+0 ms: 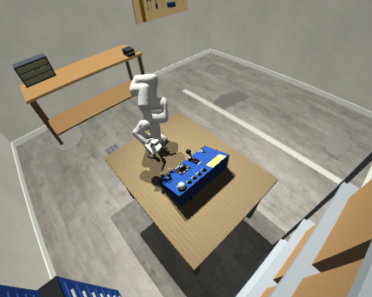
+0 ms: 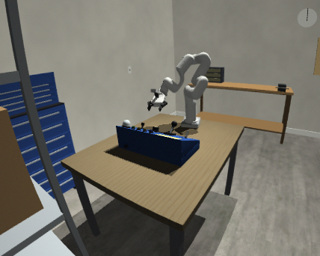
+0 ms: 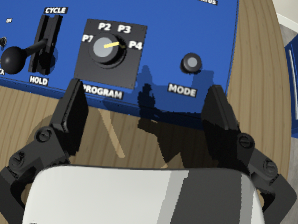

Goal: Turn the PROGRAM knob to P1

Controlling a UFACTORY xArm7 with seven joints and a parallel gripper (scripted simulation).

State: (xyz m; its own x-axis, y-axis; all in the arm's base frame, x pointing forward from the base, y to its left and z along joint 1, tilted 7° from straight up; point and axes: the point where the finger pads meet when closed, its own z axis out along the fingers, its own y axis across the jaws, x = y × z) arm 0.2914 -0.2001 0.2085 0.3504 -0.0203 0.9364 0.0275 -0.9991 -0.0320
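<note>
The blue console (image 1: pixel 206 183) (image 2: pixel 158 148) (image 3: pixel 214 24) stands on the wooden table (image 1: pixel 231 204) (image 2: pixel 139 180). Its PROGRAM knob (image 3: pixel 103 48) (image 1: pixel 182 168) sits on a black plate marked P1 to P4. The knob's yellow pointer aims right, toward P4. My gripper (image 3: pixel 145 96) (image 1: pixel 161 155) (image 2: pixel 155 105) is open and empty. It hovers above the table just off the console's near edge, clear of the knob, with the fingers straddling the PROGRAM and MODE labels in the wrist view.
On the console are a black CYCLE/HOLD lever (image 3: pixel 15 60) (image 1: pixel 189 153), a MODE knob (image 3: pixel 192 63), a white STATUS dome (image 1: pixel 182 187) (image 2: pixel 126 122), a row of small buttons and a yellow label (image 1: pixel 215 161). A workbench (image 1: pixel 75 71) and a blue drawer cabinet (image 2: pixel 45 123) stand away from the table.
</note>
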